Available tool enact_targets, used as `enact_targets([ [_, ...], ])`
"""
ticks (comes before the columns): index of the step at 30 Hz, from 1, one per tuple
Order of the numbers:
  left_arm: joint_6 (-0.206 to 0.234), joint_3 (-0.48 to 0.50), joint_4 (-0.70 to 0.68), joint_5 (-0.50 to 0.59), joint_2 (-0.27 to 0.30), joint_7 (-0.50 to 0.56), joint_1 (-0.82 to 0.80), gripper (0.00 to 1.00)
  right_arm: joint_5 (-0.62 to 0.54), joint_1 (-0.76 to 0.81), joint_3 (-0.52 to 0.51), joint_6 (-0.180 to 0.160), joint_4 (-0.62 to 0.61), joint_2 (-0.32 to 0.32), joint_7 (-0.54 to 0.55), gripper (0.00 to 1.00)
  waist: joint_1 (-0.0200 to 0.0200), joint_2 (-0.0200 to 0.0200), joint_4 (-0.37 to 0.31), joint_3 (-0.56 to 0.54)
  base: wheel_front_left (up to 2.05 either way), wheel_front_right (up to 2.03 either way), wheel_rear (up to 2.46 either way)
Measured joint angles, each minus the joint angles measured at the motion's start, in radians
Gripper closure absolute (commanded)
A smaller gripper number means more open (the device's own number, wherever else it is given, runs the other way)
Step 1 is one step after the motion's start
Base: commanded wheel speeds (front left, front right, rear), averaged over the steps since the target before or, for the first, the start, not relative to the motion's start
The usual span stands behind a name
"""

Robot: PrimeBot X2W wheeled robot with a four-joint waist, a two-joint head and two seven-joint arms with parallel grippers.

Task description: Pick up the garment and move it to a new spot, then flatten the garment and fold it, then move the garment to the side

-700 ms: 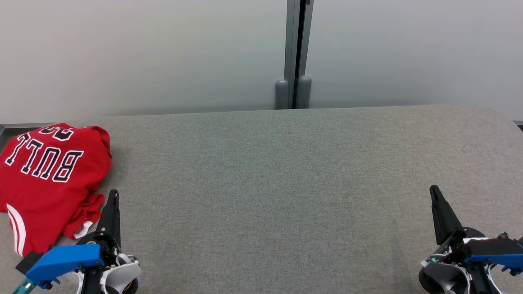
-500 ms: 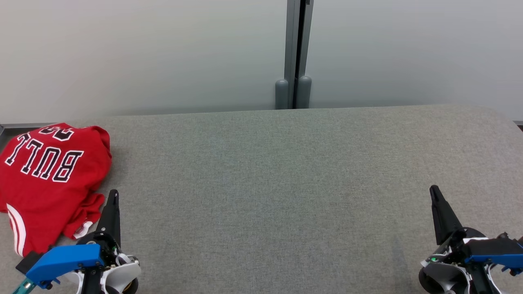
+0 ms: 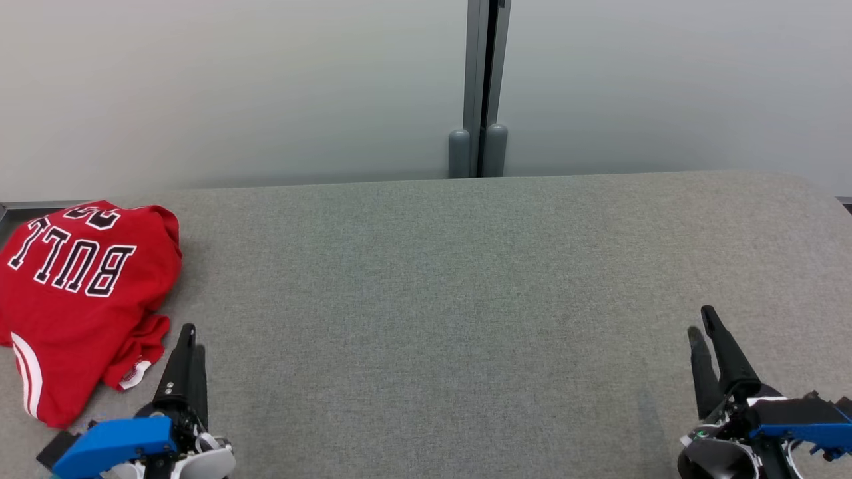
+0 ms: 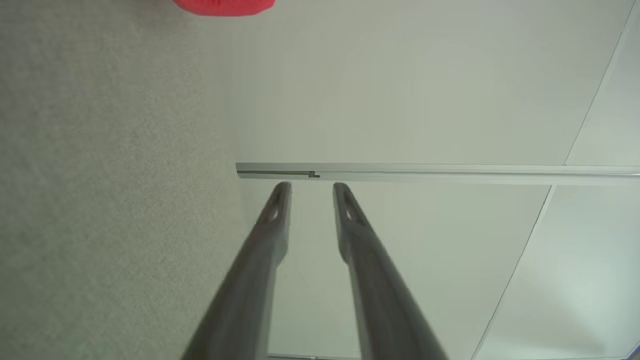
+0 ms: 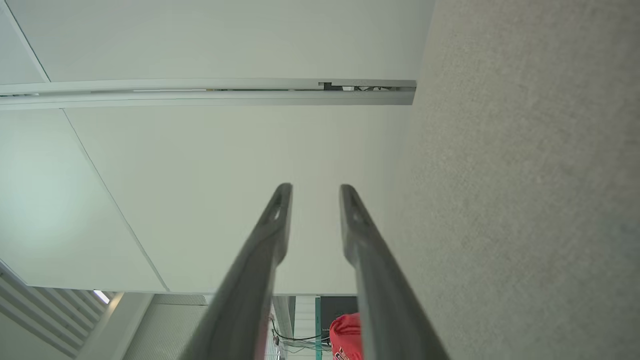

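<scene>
Grey cloth-covered table point(image 3: 426, 279) below a pale wall point(image 3: 233, 86). Red shirt point(image 3: 80, 299) in a loose, rumpled fold at the far left edge, lettering up, in the same spot as half a second back. Both arms drawn slightly lower in the head view since then, with no shift of the camera. Right claw point(image 3: 700, 320) also turned a little, both fingers now visible side by side. Most likely the start of the task, with the shirt still unfolded and the claws just beginning to open. Left claw point(image 3: 192, 336) near the shirt's closest corner, clear of the cloth. Along each wrist, fingers parted by a moderate gap, gripping nothing, touching nothing.
</scene>
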Motion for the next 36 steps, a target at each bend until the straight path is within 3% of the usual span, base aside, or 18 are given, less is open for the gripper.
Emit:
enact_targets([
  [8,0.000,-0.001,0.019,0.050,-0.005,-0.033,0.019,0.00,-0.039,0.011,0.019,-0.001,0.009,-0.004,-0.031,0.00,0.0000,0.0000,0.000,0.002,0.00,0.00,0.00],
  [36,0.021,-0.018,0.057,0.633,-0.003,-0.150,-0.025,0.00,-0.557,-0.033,0.080,-0.001,0.064,-0.032,-0.150,0.00,0.0001,0.0000,-0.005,0.019,0.00,0.00,0.00],
])
